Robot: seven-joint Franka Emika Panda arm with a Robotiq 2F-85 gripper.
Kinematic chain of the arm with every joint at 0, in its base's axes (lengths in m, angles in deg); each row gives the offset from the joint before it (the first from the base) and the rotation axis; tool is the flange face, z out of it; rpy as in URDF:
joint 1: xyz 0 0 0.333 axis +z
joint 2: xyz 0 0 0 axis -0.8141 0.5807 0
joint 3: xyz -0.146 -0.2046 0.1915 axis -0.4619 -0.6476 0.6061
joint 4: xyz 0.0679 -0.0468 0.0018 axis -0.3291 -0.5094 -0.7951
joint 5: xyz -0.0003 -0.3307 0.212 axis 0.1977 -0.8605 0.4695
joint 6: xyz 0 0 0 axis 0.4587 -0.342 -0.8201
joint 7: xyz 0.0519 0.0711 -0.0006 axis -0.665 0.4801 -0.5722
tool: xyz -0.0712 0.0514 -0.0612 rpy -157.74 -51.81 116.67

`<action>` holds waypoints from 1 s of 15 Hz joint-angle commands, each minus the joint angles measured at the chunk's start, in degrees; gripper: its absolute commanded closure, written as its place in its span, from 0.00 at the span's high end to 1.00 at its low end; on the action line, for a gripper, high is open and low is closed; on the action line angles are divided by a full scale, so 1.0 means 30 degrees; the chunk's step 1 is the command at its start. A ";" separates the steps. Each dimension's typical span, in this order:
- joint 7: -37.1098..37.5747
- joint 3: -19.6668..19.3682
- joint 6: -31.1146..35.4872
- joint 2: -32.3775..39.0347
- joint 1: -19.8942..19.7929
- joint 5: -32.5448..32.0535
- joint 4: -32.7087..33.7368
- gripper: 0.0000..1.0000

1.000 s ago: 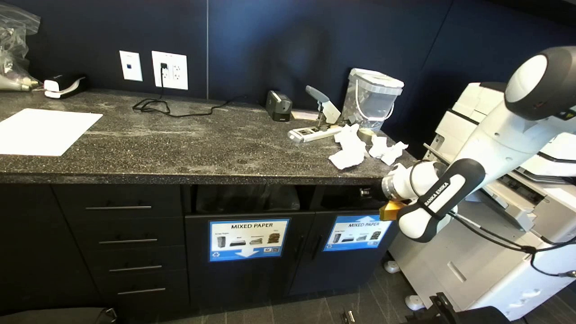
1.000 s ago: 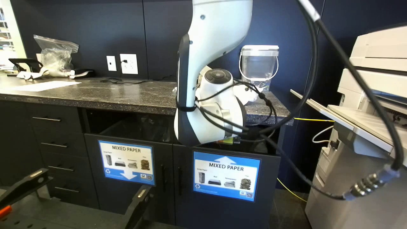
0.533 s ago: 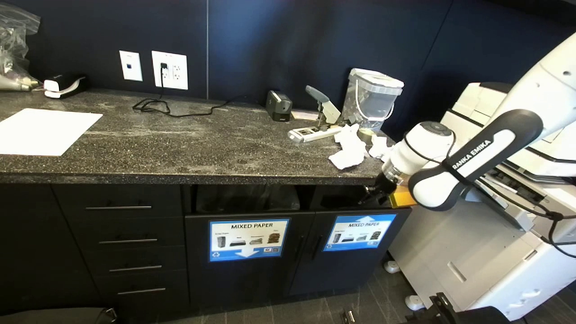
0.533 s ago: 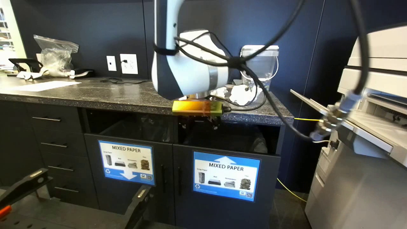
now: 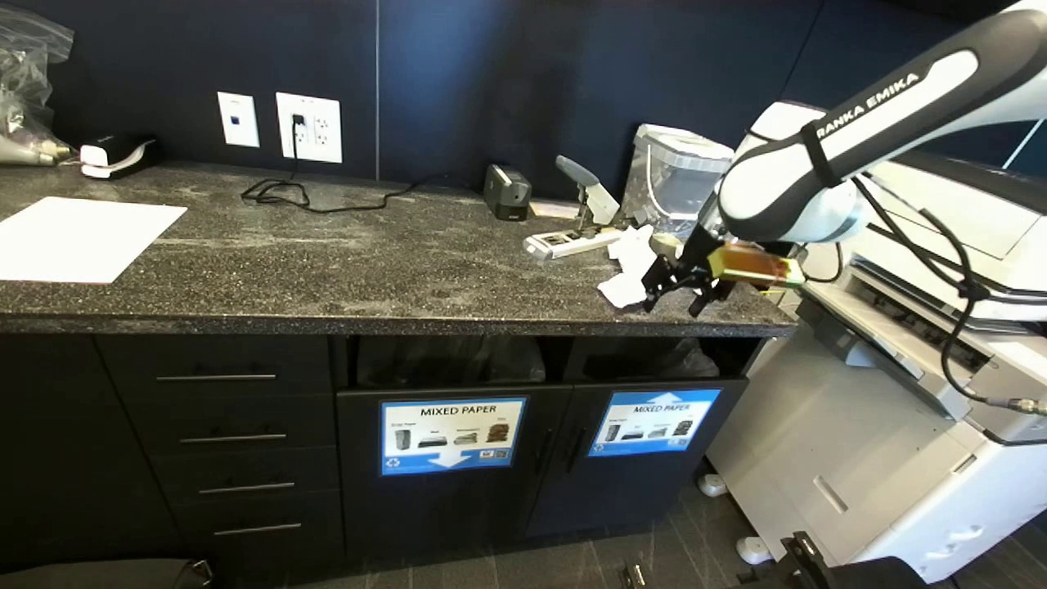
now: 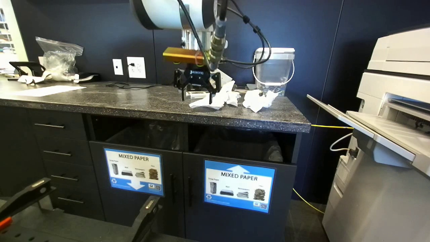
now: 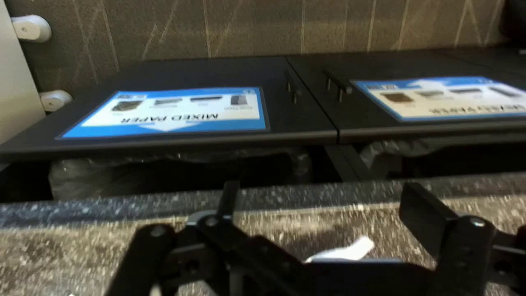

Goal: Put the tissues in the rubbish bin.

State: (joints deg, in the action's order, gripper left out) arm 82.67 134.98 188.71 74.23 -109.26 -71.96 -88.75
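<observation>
Crumpled white tissues lie near the counter's right end: a larger wad (image 6: 218, 101) and a bunched one (image 6: 258, 100) to its right. In an exterior view the larger wad (image 5: 626, 286) is partly behind my gripper (image 5: 672, 309), which hides most of the other. Over the counter my gripper (image 6: 197, 100) points down, its fingers wide apart and holding nothing. A white tissue tip (image 7: 355, 248) shows between and below the fingertips in the wrist view. Below the counter is the rubbish bin (image 6: 235, 222), a dark slot above a panel with a bright-blue label.
A stapler (image 5: 582, 209), a pencil sharpener (image 5: 507, 194) and a lidded clear bucket (image 6: 273, 67) stand behind the tissues. A similar panel with a bright-blue label (image 6: 134, 171) too adjoins the bin. A printer (image 6: 396, 101) stands right of the counter's end.
The gripper has risen from in front of the bin's opening to above the counter by the tissues. It stays open, and the arm has uncovered the tissues in an exterior view.
</observation>
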 commanded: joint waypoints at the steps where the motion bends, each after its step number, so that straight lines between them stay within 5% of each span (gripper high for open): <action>1: -0.0019 0.1535 0.0788 -0.0854 -0.1456 0.2466 0.0943 1.00; 2: 0.0195 0.1563 0.1178 -0.0773 -0.1540 0.2782 0.1263 1.00; 3: -0.1210 -0.1342 0.2343 -0.1718 0.1330 0.5869 0.1366 1.00; 8: -0.0714 -0.7447 0.2772 -0.0688 0.7310 0.9891 0.3518 1.00; 10: 0.0939 -1.0335 0.2378 -0.0278 1.0164 0.9579 0.4229 1.00; 11: 0.3221 -1.0215 0.1768 0.0246 0.9935 0.7408 0.4906 1.00; 14: 0.7369 -1.2841 0.0968 0.1400 1.2811 0.5292 0.6344 1.00; 15: 0.6946 -1.5150 0.0690 0.1701 1.5288 0.6789 0.6823 1.00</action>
State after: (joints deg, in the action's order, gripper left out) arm 98.25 99.96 193.89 75.54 -74.73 -52.70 -74.52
